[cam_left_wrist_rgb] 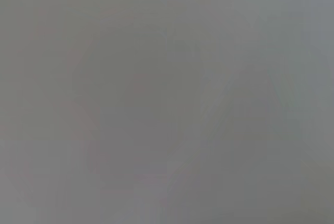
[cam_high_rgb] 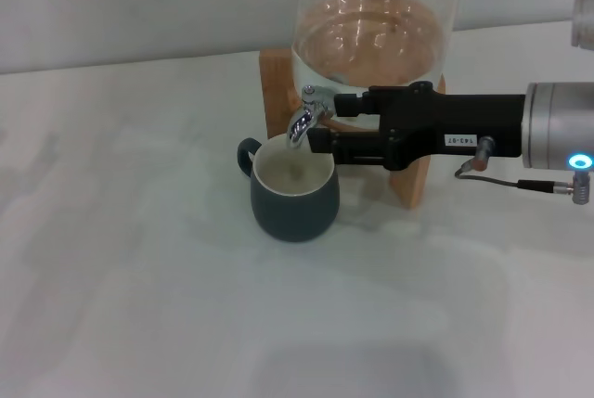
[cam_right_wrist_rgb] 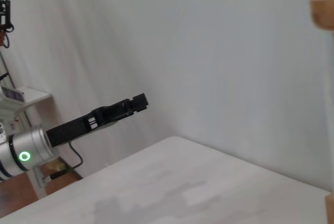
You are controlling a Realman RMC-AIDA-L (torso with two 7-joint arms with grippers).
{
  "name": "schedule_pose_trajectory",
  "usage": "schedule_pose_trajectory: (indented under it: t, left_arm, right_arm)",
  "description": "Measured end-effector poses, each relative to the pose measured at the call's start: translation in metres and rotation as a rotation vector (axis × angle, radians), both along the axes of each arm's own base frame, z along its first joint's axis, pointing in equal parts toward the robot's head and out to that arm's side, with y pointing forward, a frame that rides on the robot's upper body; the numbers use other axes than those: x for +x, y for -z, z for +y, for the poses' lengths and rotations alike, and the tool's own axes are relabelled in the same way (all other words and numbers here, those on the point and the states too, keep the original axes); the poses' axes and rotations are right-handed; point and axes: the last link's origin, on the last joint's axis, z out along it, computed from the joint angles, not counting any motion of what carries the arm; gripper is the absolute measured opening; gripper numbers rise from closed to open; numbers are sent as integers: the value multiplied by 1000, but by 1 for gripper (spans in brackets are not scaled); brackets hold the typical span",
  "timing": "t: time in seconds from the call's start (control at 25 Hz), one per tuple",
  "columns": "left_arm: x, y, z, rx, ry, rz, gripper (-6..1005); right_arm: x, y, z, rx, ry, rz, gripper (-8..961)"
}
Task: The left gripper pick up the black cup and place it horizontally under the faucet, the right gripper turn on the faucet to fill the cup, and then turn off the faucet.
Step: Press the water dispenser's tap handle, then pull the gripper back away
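Observation:
The black cup (cam_high_rgb: 295, 205) stands upright on the white table, its cream inside showing and its handle toward the back left. It sits directly under the spout of the chrome faucet (cam_high_rgb: 304, 118), which is fixed to the glass jar (cam_high_rgb: 371, 41). My right gripper (cam_high_rgb: 325, 121) reaches in from the right and is at the faucet, level with its lever. My left gripper (cam_right_wrist_rgb: 139, 101) is out of the head view. It shows only in the right wrist view, far off, raised and away from the cup, holding nothing. The left wrist view is a blank grey.
The jar rests on a wooden stand (cam_high_rgb: 414, 183) whose legs flank the faucet behind the cup. The white table (cam_high_rgb: 139, 277) stretches to the left and front of the cup. A white wall stands behind it.

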Motion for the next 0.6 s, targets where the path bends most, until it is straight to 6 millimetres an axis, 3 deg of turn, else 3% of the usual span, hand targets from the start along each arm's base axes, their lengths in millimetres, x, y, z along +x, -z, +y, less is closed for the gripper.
schedule_pose_trajectory:
  t: [0.6]
  left_arm:
    - [0, 0, 2, 0, -4, 3, 879]
  right_arm:
    - [-5, -8, -13, -79, -62, 24, 702]
